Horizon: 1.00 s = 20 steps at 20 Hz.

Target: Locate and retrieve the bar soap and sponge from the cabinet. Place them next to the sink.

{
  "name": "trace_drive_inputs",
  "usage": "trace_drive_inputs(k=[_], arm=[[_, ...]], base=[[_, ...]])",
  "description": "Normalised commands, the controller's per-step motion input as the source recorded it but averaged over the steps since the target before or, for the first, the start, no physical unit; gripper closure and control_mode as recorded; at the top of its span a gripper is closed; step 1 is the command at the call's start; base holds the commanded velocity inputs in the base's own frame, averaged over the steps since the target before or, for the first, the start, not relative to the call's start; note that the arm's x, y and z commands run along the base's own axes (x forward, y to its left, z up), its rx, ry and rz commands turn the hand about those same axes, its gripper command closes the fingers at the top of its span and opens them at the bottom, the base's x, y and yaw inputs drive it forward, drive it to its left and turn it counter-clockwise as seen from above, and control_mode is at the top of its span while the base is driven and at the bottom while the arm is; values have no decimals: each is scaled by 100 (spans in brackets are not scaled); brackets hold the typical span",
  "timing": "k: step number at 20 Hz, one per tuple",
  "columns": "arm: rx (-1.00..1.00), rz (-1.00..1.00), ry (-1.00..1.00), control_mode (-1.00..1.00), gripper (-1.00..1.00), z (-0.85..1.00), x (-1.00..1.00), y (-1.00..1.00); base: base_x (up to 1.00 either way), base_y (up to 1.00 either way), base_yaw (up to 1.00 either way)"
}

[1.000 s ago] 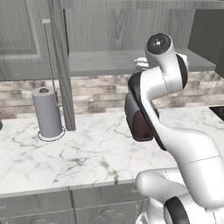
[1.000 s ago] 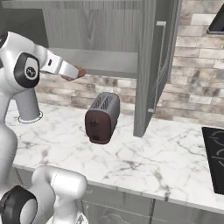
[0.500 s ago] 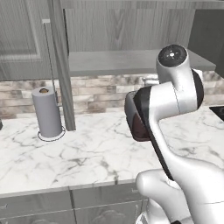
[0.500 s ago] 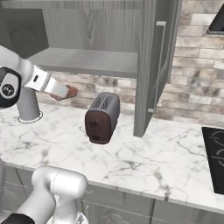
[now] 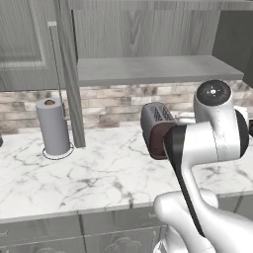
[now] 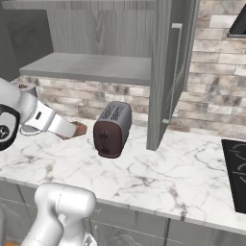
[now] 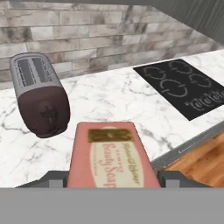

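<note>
The bar soap [image 7: 111, 155] is a pink block with a printed label, and my gripper [image 7: 113, 178] is shut on it from both sides. In the right base view the bar soap [image 6: 78, 129] hangs just above the marble counter, left of the toaster, at the end of my gripper [image 6: 72, 130]. The cabinet stands open above, and its flat grey shelf [image 5: 153, 69] [image 6: 91, 67] is bare where it shows. The sponge and the sink are out of view.
A dark red toaster [image 5: 155, 129] [image 6: 111, 129] [image 7: 39, 94] stands on the counter under the shelf. A paper towel roll [image 5: 53, 127] is at the left. Open cabinet doors [image 5: 66, 74] [image 6: 168, 72] hang on either side. A black cooktop [image 7: 183, 87] [image 6: 235, 168] lies to the right.
The arm has swung down from shelf height with the bar soap held. The soap now sits low beside the toaster.
</note>
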Motion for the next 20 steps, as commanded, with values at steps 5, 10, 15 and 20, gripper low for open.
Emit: trace_drive_inputs(k=[5,10,15,20], arm=[[0,0,2,-100,100,-19,-16,-6],[0,0,2,-100,100,-2,-2,0],[0,0,1,-100,100,-1,-3,0],[0,0,0,100,100,0,0,0]], base=[[0,0,0],[0,0,0],[0,0,0],[-39,0,0]])
